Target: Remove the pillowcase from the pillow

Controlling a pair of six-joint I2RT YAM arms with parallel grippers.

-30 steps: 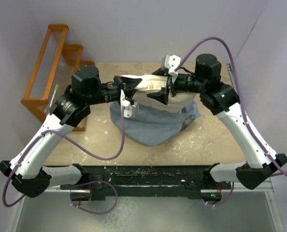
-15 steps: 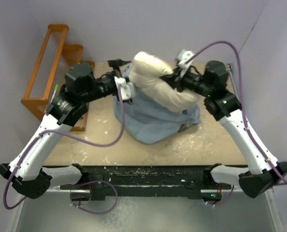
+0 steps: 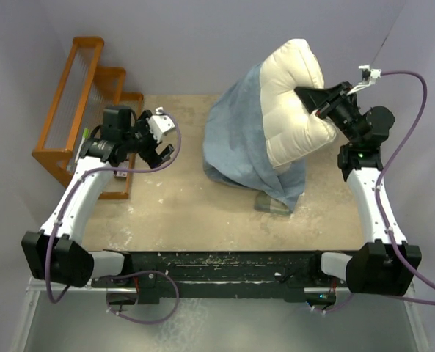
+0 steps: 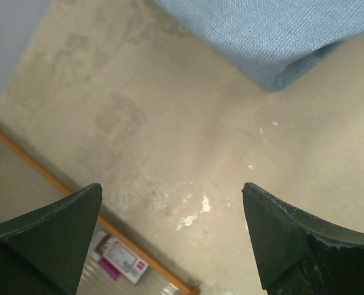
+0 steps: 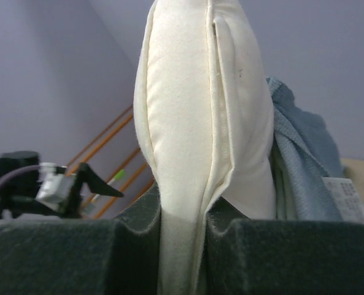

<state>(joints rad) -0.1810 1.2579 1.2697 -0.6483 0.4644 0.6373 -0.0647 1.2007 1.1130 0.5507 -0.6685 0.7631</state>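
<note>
Right hand (image 3: 321, 104), seen from above, had hoisted the pillow (image 3: 294, 99) high, clamped on its edge; the pillowcase (image 3: 235, 139) sagged off its lower half onto the counter (image 3: 188, 213). My left hand (image 3: 157, 143) had let go. Its wrist camera showed spread, empty fingers (image 4: 53, 227); my right showed the seam (image 5: 215, 153) pinched. Nearly free, I judged.

Lighting is even, diffuse and moderately bright in all views. Top view: sharp, with faint, soft-edged shadows on the mottled beige tabletop (image 3: 195, 213). Left wrist view: a small glare patch on the tabletop; the left gripper's (image 4: 171, 187) dark fingers (image 4: 53, 233) are underexposed. Right wrist view: the plump cream pillow (image 5: 188, 123) is sharp and well lit; the orange slatted rack (image 5: 111, 160) behind is blurred.
</note>
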